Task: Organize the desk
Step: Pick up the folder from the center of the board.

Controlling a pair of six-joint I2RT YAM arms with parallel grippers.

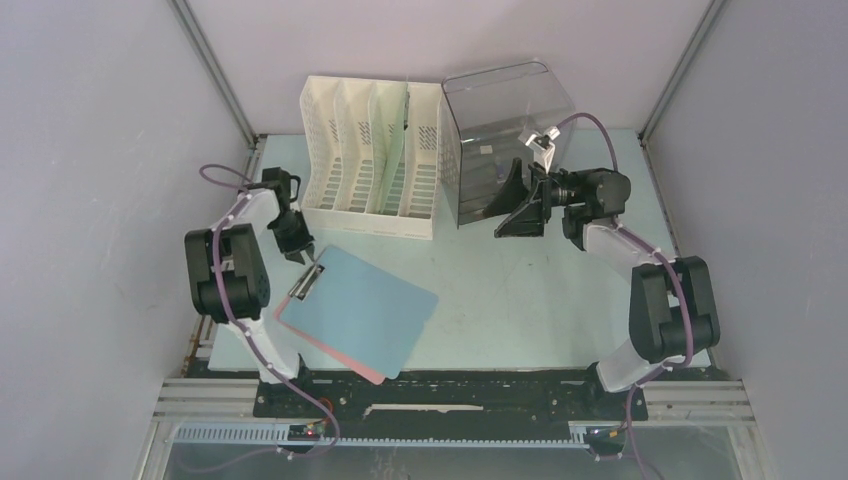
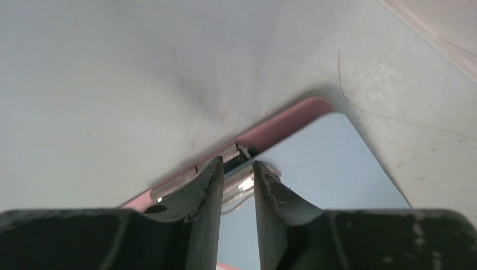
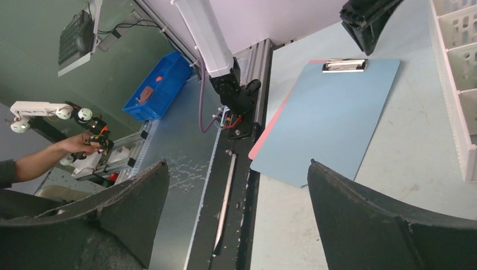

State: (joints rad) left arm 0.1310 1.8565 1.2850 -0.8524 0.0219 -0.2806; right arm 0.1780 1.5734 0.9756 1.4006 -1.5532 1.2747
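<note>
A light-blue clipboard [image 1: 360,310] with a pink layer under it lies flat on the mint-green desk [image 1: 520,300], left of centre. Its metal clip [image 1: 308,282] points to the back left. My left gripper [image 1: 300,255] hangs right at that clip. In the left wrist view its fingers [image 2: 238,169] stand a narrow gap apart, with the clip [image 2: 242,184] showing between the tips. My right gripper [image 1: 515,215] hovers wide open beside the clear plastic bin [image 1: 500,140], holding nothing. The right wrist view looks between its jaws [image 3: 236,169] at the clipboard [image 3: 332,112].
A white slotted file rack [image 1: 370,160] stands at the back, with a pale green sheet in one slot. The clear bin is to its right. The clipboard's near corner reaches the black front rail [image 1: 450,385]. Grey walls close both sides.
</note>
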